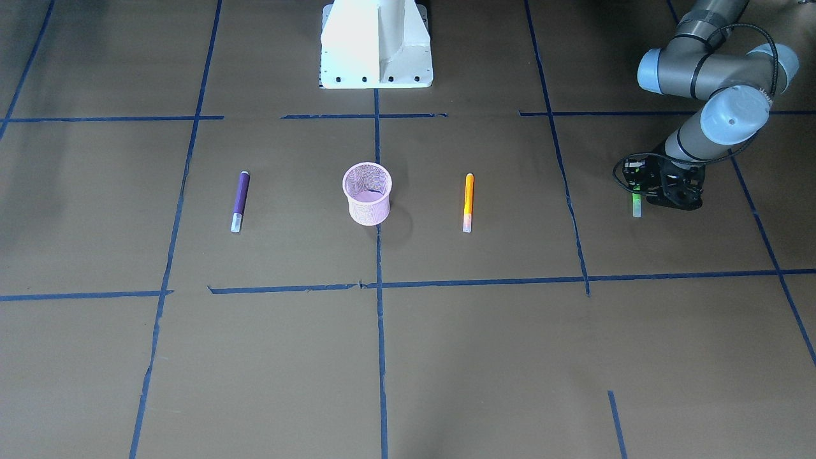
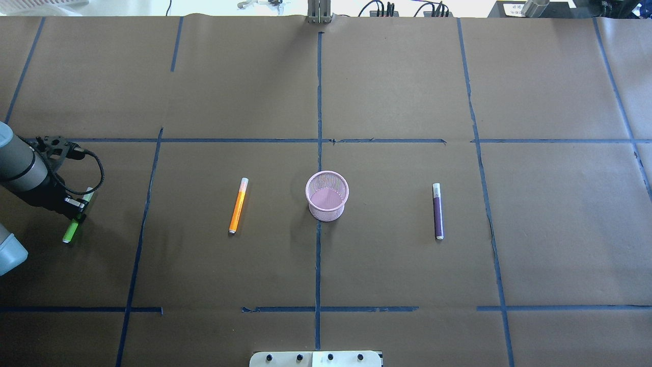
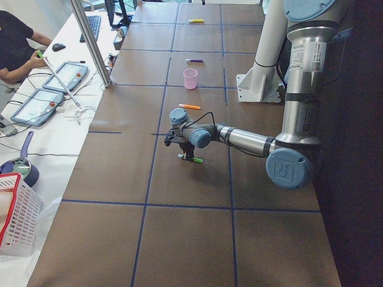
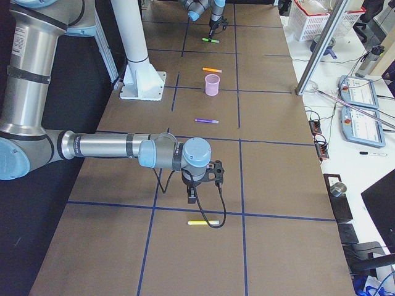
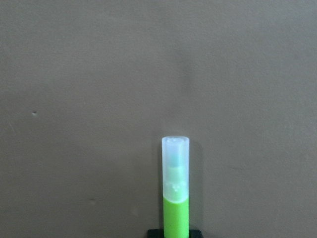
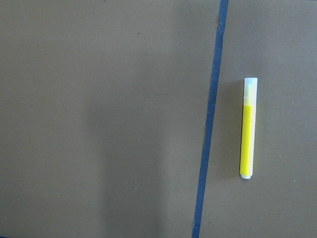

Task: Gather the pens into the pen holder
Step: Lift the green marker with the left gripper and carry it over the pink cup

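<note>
The pink mesh pen holder stands upright at the table's middle, also in the front view. The orange pen lies to its left and the purple pen to its right, both flat on the table. My left gripper is at the far left, low over the table, shut on the green pen. The left wrist view shows that pen's translucent cap end sticking out just over the paper. My right gripper shows only in the right side view, empty, and I cannot tell whether it is open or closed.
A yellow pen lies beside a blue tape line under my right wrist, near my right gripper. The white robot pedestal stands at the table's near edge. Operator desks with tablets border the far side.
</note>
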